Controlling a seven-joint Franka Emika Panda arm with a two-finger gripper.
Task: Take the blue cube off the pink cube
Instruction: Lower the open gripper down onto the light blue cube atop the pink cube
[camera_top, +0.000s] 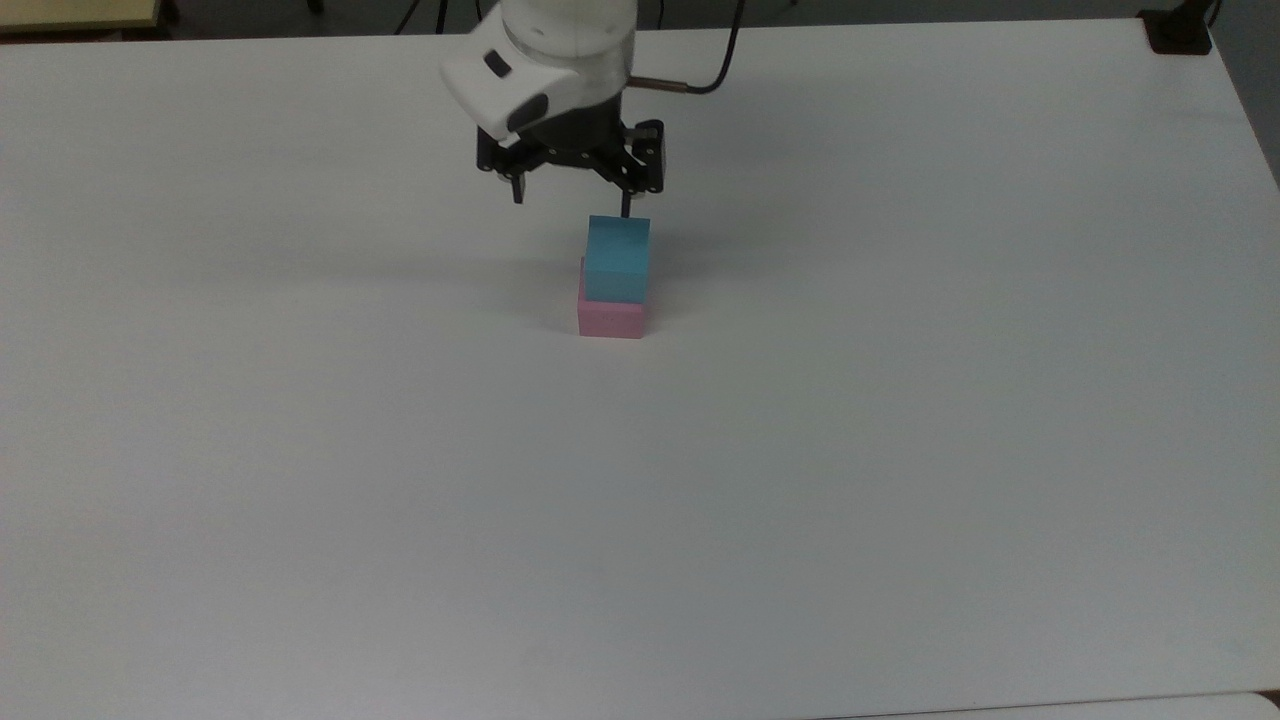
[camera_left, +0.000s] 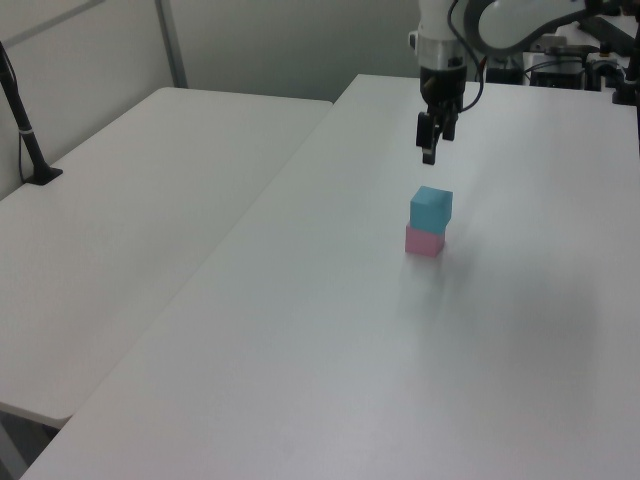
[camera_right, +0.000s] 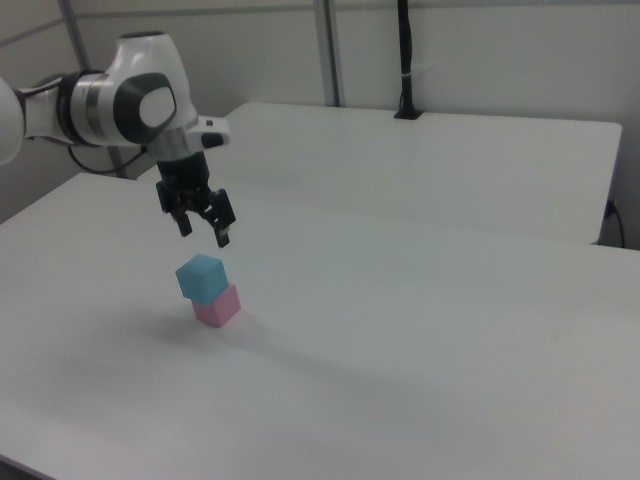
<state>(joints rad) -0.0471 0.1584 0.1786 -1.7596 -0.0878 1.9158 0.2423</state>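
Gripper (camera_top: 571, 205) suspended above white table (camera_top: 900, 400), fingers spread apart, nothing held between them. Blue cube (camera_top: 617, 259) stacked on pink cube (camera_top: 611, 317), slightly offset; stack positioned below jaws, clear of both fingertips. In top view, one fingertip seen just above blue cube's far edge, other fingertip off to top view's left. Second white table (camera_left: 150, 190) seen beside first.

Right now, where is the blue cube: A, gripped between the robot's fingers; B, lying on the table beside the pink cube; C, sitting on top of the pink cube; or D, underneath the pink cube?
C: the blue cube rests on the pink cube, while the open gripper hangs above it without touching.
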